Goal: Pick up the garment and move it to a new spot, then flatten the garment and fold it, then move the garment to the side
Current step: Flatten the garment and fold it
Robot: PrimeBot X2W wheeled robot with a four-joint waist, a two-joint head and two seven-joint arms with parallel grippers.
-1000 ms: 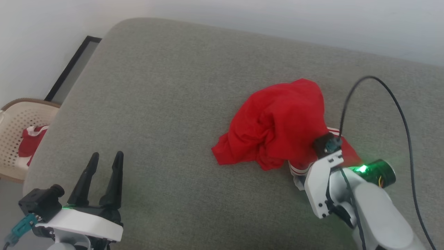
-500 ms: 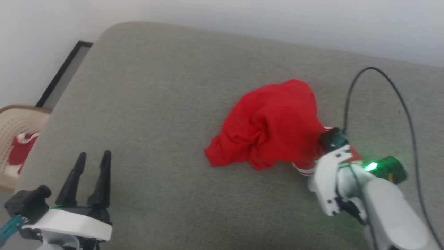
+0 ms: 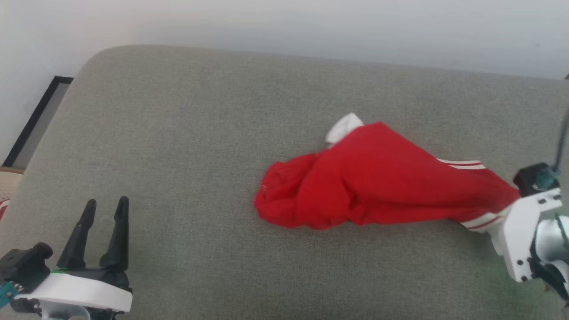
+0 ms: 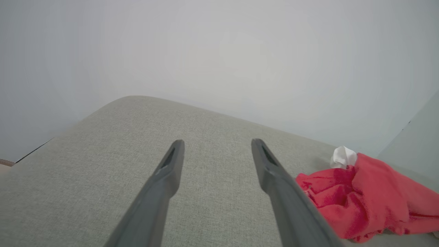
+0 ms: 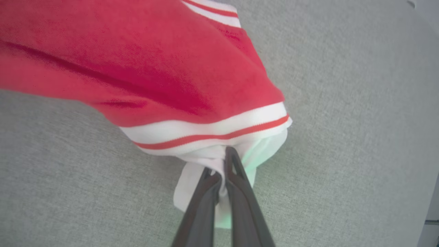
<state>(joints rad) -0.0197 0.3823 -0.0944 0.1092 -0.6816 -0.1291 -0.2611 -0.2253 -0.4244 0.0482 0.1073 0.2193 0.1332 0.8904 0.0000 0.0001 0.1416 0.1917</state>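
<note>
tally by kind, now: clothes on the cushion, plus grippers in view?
shirt: 1
grippers: 2 (left gripper open, right gripper shut on the shirt's white hem)
Total: 3

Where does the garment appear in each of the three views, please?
Head view: garment right of centre, drawn out toward the right edge.
Left wrist view: garment in the lower right corner.
Right wrist view: garment upper left to centre, white hem pinched by the right gripper.
Shared landmark: the grey cushion beneath it.
</note>
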